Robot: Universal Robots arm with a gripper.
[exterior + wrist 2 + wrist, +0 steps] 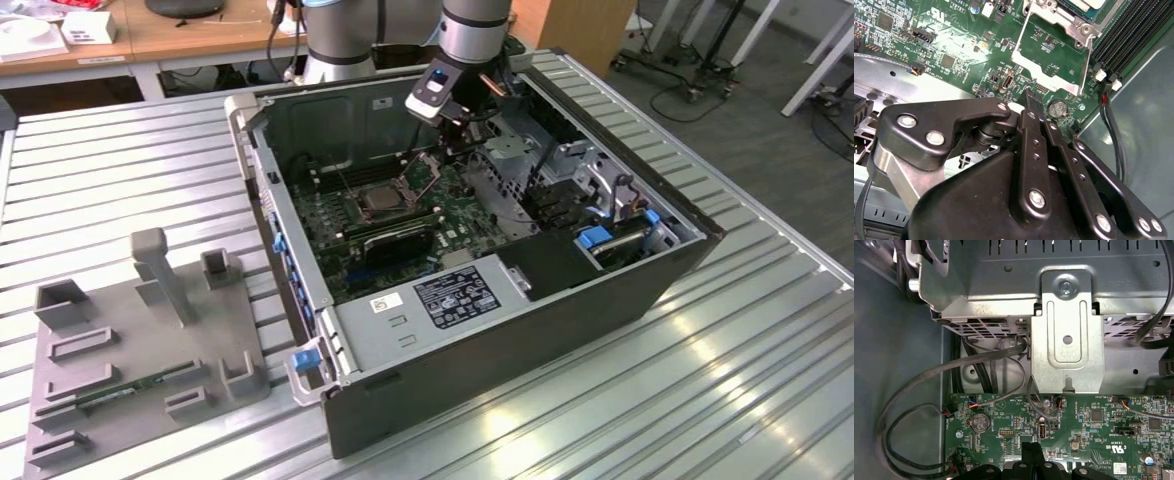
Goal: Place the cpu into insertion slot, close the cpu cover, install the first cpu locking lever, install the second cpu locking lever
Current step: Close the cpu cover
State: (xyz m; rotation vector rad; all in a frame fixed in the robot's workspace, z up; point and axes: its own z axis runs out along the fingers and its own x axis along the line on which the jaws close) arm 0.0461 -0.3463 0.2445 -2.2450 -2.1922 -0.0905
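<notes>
**Open computer case [534, 330] on a slatted metal table [134, 150].** The cpu [380, 200] is lying flat in the slot [358, 198] on the green motherboard [954, 30], with its metal top facing up. Being square, it is showing no long axis, and its edges are running parallel to the slot's rim.

The cover [1046, 75] is standing swung open, hinged at one edge of the slot. Its free edge is pointing up and away from the cpu, toward the exterior view's right. In the second wrist view, bare board is showing through the cover's window.

The arm is reaching down into the case from the far side. The gripper [1031, 97] is pointing toward the board, just beside the cover's free edge. Whether it is touching that edge cannot be told. In both wrist views the fingers [1032, 452] are meeting at their tips, with nothing visible between them.

A coin cell [980, 421] is sitting on the board near the fingertips. Dark cables [904, 385] are looping along the case wall beside a grey metal bracket [1067, 335]. A grey fixture [147, 330] is resting on the table, well apart from the case at the exterior view's left.
</notes>
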